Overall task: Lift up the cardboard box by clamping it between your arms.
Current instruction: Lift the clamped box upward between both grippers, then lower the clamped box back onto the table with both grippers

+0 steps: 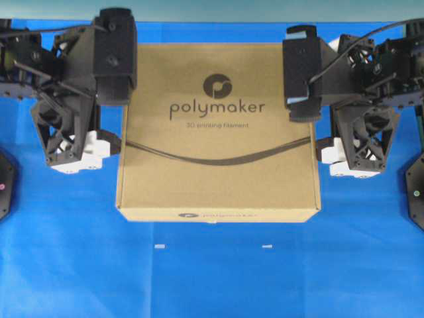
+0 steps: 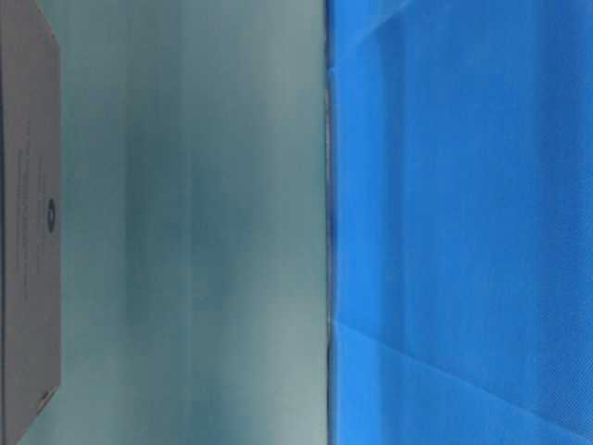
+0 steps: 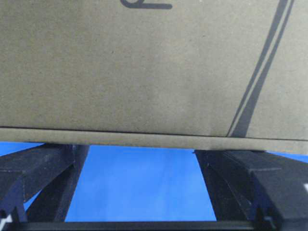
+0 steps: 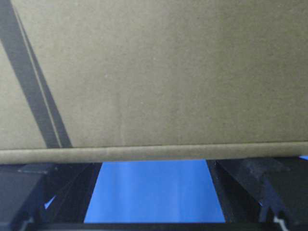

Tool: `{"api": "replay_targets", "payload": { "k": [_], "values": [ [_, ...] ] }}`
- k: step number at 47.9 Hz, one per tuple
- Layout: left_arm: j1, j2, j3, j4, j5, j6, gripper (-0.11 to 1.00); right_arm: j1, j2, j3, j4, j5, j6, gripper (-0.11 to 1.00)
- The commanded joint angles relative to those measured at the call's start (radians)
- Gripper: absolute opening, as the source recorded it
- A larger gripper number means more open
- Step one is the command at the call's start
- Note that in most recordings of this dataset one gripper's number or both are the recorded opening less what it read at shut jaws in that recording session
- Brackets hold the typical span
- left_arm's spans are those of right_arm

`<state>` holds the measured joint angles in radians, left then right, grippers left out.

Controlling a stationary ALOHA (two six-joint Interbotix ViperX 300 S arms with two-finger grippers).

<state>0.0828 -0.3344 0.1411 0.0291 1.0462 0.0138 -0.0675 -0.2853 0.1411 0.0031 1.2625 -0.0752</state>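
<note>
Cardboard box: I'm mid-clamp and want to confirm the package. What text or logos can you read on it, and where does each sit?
"polymaker": large, on the top face of the cardboard box, under a round logo mark.
"3D printing filament": small line just beneath it, only barely legible.
"polymaker": smaller, with the same mark, on the box's front edge, blurred but readable.
Table-level view: small print and a round mark on the box, too blurred to read.
Wrist views: only parts of printed lines, no readable text.
</note>
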Motion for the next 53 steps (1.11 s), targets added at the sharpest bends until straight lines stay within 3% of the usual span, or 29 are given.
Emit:
{"api": "replay_targets", "payload": {
  "k": [1, 16, 36, 53],
  "values": [
    [0.005, 0.018, -0.089, -0.003, -0.048, -0.011, 0.86, 0.003, 0.021, -0.04, 0.008, -0.034, 0.028, 0.99],
    [0.006, 0.02, -0.049, -0.003, -0.061, -0.011, 0.86, 0.0, 0.021, -0.006, 0.009, -0.048, 0.028, 0.99],
    [0.009, 0.034, 0.207, -0.003, -0.279, -0.012, 0.86, -0.005, 0.026, 0.265, 0.006, -0.313, 0.028, 0.99],
    [0.011, 0.123, 0.383, -0.003, -0.445, -0.015, 0.86, -0.003, 0.083, 0.42, 0.006, -0.52, 0.029, 0.99]
  ]
}}
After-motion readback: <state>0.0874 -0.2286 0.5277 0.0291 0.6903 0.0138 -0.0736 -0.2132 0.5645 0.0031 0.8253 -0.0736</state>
